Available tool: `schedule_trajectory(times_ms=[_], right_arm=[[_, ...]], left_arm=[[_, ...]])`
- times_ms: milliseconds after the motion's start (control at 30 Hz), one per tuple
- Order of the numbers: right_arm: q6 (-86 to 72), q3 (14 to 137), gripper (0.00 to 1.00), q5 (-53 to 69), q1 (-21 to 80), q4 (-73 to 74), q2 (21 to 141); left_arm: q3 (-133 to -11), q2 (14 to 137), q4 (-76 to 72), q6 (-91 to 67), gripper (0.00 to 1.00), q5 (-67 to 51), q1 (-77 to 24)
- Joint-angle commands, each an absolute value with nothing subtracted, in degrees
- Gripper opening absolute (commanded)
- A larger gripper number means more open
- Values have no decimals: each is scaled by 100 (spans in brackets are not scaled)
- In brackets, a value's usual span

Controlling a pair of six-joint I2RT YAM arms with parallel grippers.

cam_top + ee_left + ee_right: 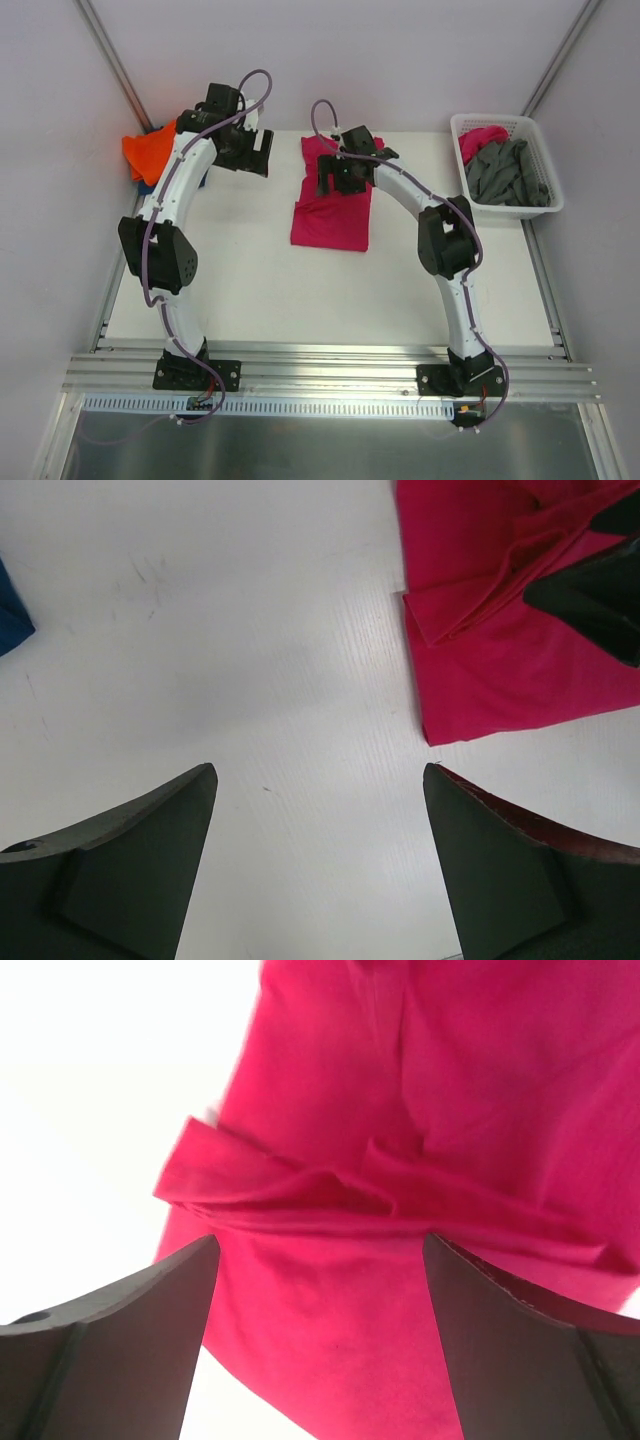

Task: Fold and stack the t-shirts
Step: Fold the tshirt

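I see the white table filling the middle of the overhead view. A magenta t-shirt lies on it at upper centre, folded into a rough rectangle. At the upper left edge an orange t-shirt sits bunched, with a dark blue t-shirt touching it. A white lattice basket stands in the upper right corner.

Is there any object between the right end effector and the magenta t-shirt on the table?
Nothing visible stands in the way. The right end effector is open directly above the magenta t-shirt, and its wrist view shows only that cloth below it.
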State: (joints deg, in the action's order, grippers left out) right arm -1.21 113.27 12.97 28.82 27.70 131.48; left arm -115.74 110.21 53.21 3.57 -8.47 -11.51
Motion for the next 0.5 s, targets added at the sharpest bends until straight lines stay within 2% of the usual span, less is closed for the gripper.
schedule_trajectory(times_ms=[0,200,467], right_arm=[[-44,11917,87,1108,2804,2602,13183],[106,12190,88,1028,2751,2558,13342],[-448,11506,88,1801,2961,2593,12771]], left_arm=[[-11461,10731,5370,255,85,-870,-1107],[-11268,10617,5379,272,85,-853,-1107],[-11144,10459,5361,316,85,-677,-1107]])
